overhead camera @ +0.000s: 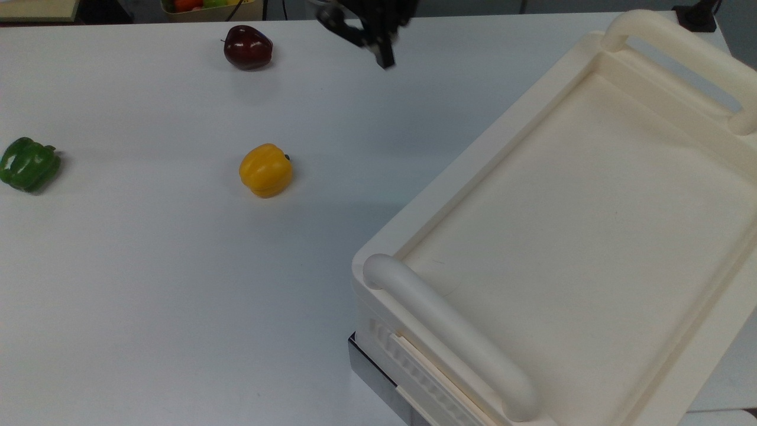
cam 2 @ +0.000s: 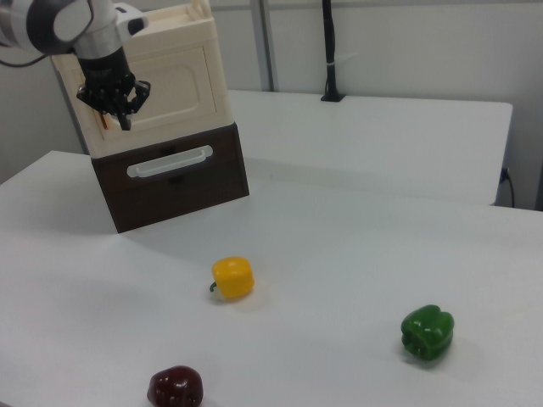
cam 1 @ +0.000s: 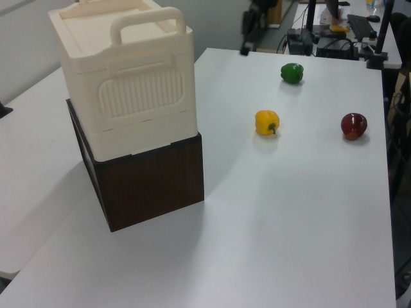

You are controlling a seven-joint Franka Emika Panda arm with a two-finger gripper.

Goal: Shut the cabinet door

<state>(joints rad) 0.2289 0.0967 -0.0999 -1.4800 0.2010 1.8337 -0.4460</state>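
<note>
The cabinet (overhead camera: 568, 236) is a big cream box with two tube handles, sitting on a dark brown base (cam 1: 151, 183). In the right view the cabinet door (cam 2: 180, 83) lies flush with the cabinet's front, and a thin copper strip (cam 2: 103, 122) shows at its left edge. My gripper (cam 2: 125, 121) hangs in front of that edge, fingers together and holding nothing. In the top view the gripper (overhead camera: 385, 61) is well away from the cabinet, near the table's far edge. The left view has the gripper (cam 1: 244, 49) above the table's far side.
A yellow pepper (overhead camera: 265, 170) lies mid-table, a green pepper (overhead camera: 28, 164) at the top view's left, and a dark red apple (overhead camera: 248, 47) near the far edge. The brown base has a drawer with a cream handle (cam 2: 170, 161).
</note>
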